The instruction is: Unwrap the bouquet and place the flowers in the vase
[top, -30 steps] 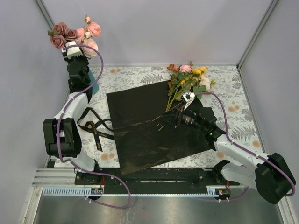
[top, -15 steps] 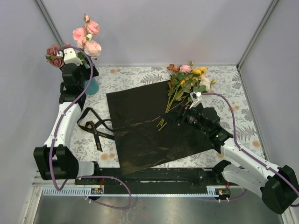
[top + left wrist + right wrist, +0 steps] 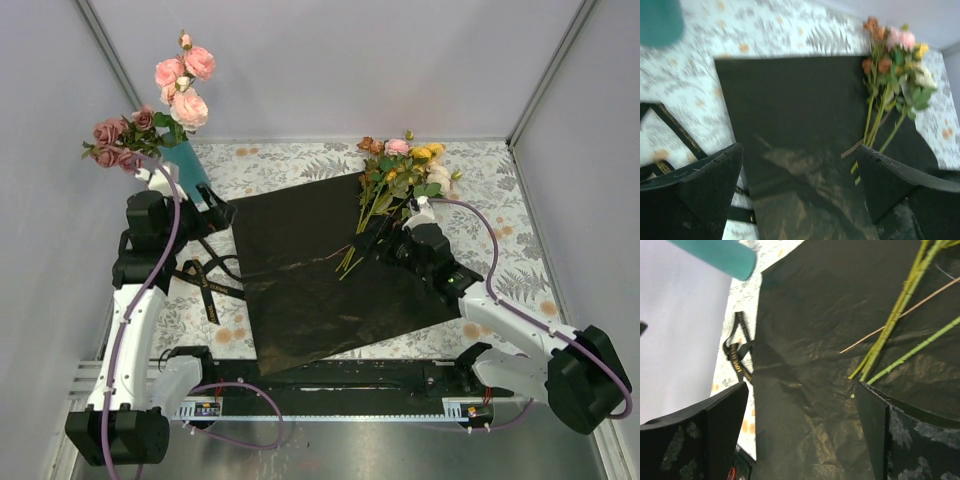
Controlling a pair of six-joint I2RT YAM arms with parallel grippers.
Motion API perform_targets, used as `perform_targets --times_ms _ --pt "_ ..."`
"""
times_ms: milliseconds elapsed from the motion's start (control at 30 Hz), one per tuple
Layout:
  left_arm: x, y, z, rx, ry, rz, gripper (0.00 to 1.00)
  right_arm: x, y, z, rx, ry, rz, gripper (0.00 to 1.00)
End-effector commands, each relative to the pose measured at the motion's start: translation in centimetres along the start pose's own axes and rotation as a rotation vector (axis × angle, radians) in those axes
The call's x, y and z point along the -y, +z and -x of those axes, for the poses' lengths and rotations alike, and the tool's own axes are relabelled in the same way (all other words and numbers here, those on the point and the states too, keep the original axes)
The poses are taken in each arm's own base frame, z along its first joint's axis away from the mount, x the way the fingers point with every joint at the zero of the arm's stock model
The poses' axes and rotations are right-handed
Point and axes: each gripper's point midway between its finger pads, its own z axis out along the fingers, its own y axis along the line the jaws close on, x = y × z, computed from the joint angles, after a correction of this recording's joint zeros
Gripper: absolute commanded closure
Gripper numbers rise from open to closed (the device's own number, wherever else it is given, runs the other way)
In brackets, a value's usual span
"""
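Green-stemmed pink and yellow artificial roses (image 3: 392,188) lie with stem ends just beside our wide-open right gripper (image 3: 368,241), blooms pointing away.

text: none legible | black ribbon (image 3: 733,356): gold lettering, unreadable
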Motion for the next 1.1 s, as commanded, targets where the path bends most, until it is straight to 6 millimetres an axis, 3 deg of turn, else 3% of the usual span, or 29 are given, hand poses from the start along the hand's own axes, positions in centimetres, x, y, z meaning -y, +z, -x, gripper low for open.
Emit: perform_targets --times_ms 0,233,367,667,767,1067 --pt "1.5 -1.4 -5.3 -0.145 -0.022 -0.139 0.01 0.3 1.6 3.4 0.135 0.034 -0.046 0.07" --pt "3.4 -2.6 -9.5 -0.184 0.052 -0.277 0.01 4.3 4.5 3.9 0.148 0.11 -0.1 0.4" --pt "4.3 -3.3 -10.3 -0.193 0.074 -0.311 0.01 7.4 5.6 4.0 0.151 0.149 -0.143 0.51" --pt "4.4 -3.7 -10.0 -0.173 0.079 -0.306 0.01 13.6 6.2 4.2 0.193 0.211 -0.312 0.52" --pt "4.5 -3.9 -9.9 -0.169 0.08 -0.306 0.01 14.8 6.3 4.2 0.208 0.227 -0.346 0.47" --pt "4.2 -4.3 -9.2 -0.12 0.089 -0.283 0.01 17.3 8.3 3.3 0.192 0.295 -0.368 0.48"
